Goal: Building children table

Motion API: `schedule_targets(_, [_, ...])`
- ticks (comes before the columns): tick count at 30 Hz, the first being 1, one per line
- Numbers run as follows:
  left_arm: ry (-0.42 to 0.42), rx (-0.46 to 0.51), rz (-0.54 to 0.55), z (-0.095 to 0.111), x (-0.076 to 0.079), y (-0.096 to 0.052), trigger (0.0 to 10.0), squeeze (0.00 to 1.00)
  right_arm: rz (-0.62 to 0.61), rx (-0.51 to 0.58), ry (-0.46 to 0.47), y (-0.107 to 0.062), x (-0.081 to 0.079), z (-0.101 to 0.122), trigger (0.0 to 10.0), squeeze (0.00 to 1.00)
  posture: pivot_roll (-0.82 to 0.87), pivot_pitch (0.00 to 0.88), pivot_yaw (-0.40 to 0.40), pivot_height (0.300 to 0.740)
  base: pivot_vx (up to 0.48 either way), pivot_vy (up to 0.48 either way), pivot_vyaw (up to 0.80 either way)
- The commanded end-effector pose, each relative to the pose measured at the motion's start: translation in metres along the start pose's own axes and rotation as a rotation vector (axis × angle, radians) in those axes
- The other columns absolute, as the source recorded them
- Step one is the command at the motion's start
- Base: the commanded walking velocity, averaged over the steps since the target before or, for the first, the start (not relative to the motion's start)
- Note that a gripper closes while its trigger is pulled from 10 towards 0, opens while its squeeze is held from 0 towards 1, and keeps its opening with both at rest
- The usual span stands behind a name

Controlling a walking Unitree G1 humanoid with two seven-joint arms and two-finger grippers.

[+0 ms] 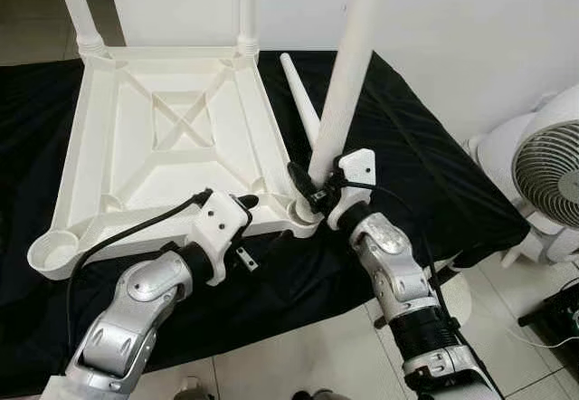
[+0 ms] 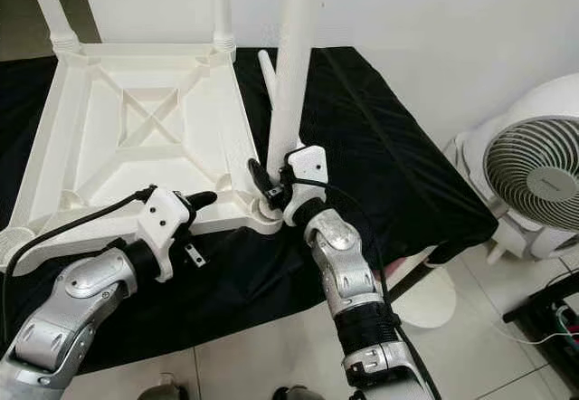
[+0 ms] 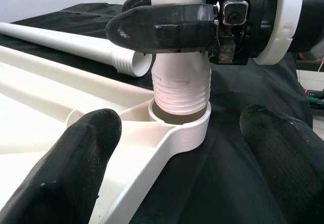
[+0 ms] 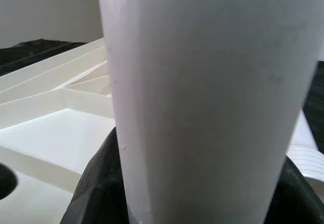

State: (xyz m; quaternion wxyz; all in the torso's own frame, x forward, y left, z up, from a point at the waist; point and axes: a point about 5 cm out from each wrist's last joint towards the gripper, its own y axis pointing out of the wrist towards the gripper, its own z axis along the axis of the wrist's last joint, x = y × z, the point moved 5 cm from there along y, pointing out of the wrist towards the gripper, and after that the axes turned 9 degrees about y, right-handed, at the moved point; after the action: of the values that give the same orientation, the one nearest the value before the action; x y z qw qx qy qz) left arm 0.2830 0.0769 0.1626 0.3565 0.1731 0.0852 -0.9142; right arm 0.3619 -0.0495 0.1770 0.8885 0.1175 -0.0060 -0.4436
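The white table top [image 1: 172, 128] lies upside down on a black cloth. Two legs [image 1: 77, 6] [image 1: 246, 6] stand in its far corners. My right gripper [image 1: 315, 187] is shut on a third white leg [image 1: 348, 74], holding it upright with a slight lean. The leg's threaded end [image 3: 181, 89] sits in the mouth of the near right corner socket [image 3: 179, 120]. My left gripper [image 1: 248, 223] is open at the table top's front edge, its fingers [image 3: 76, 158] pointing toward that socket but short of it. A fourth leg [image 1: 301, 97] lies loose on the cloth behind.
The near left corner socket [image 1: 50, 251] holds nothing. The black cloth [image 1: 407, 147] covers the low surface and drops off at its right and front edges. A white fan [image 1: 547, 169] stands on the tiled floor to the right, with cables beside it.
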Motion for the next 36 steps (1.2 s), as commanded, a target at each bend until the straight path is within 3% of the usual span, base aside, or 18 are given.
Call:
schedule_targets(1, [-0.014, -0.011, 0.025, -0.002, -0.002, -0.002, 10.0, 0.00, 0.023, -0.028, -0.008, 0.000, -0.001, -0.004, 10.0, 0.00, 0.15, 0.063, -0.113, 0.740, 0.000, 0.000, 0.00])
schedule_targets(17, [-0.020, -0.057, 0.075, -0.008, -0.010, -0.004, 10.0, 0.00, 0.019, -0.059, -0.026, -0.015, 0.009, -0.017, 10.0, 0.00, 0.16, 0.060, -0.103, 0.740, 0.000, 0.000, 0.00])
schedule_targets(24, [-0.019, -0.052, 0.076, -0.006, -0.011, -0.004, 10.0, 0.00, 0.096, -0.021, -0.005, -0.019, 0.000, -0.016, 10.0, 0.00, 0.16, 0.066, -0.096, 0.740, 0.000, 0.000, 0.00])
schedule_targets(36, [-0.013, -0.045, 0.084, -0.001, -0.016, -0.008, 10.0, 0.00, 0.056, -0.054, -0.007, -0.007, 0.012, -0.025, 10.0, 0.00, 0.17, 0.066, -0.098, 0.740, 0.000, 0.000, 0.00])
